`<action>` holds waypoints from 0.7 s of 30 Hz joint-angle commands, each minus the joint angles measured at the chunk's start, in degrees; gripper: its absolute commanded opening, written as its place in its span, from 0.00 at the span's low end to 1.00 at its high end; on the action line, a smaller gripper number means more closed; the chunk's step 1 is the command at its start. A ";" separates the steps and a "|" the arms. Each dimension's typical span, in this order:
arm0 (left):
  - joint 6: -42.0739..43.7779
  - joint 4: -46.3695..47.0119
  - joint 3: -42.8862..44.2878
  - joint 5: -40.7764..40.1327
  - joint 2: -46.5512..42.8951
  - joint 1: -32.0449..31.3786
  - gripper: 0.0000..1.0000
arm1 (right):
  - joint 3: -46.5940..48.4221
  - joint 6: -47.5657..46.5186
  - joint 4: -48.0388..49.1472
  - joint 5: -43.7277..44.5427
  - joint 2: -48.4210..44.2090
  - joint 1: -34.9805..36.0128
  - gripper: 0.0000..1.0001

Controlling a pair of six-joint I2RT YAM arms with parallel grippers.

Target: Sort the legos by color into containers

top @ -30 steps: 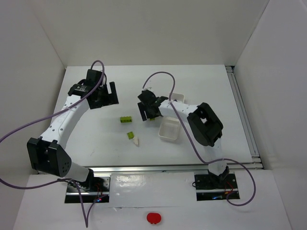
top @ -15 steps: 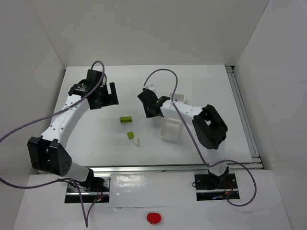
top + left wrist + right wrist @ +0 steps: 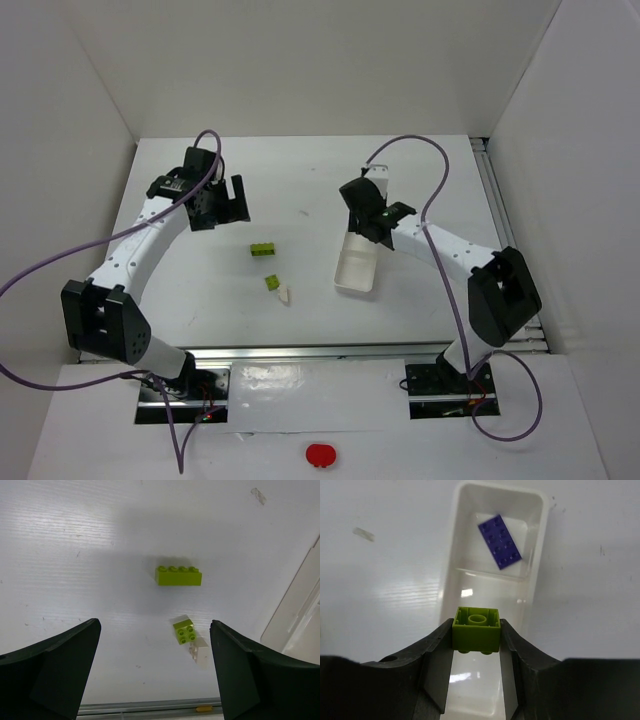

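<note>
My right gripper (image 3: 476, 636) is shut on a small lime-green lego (image 3: 476, 629) and holds it upside down over the middle of the long white tray (image 3: 448, 575). A dark purple lego (image 3: 499, 541) lies in the tray's far end compartment. In the top view the right gripper (image 3: 368, 220) hangs over the far half of the tray (image 3: 355, 272). On the table lie a long green lego (image 3: 179, 575), a small green lego (image 3: 184, 630) and an off-white lego (image 3: 199, 652) touching it. My left gripper (image 3: 155, 625) stands open above them with nothing between its jaws.
White walls enclose the table on three sides. A metal rail (image 3: 505, 240) runs along the right edge and another (image 3: 330, 352) along the near edge. Purple cables loop over both arms. The tray's corner (image 3: 300, 615) shows at the right of the left wrist view.
The right gripper shut on a green lego beside the tray, lifted it and swung right to over the tray. The left arm has stayed put.
</note>
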 commanded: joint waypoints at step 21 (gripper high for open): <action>-8.19 -2.84 1.68 -3.80 -5.47 8.51 1.00 | 14.65 -27.24 8.09 -14.69 16.79 17.75 0.91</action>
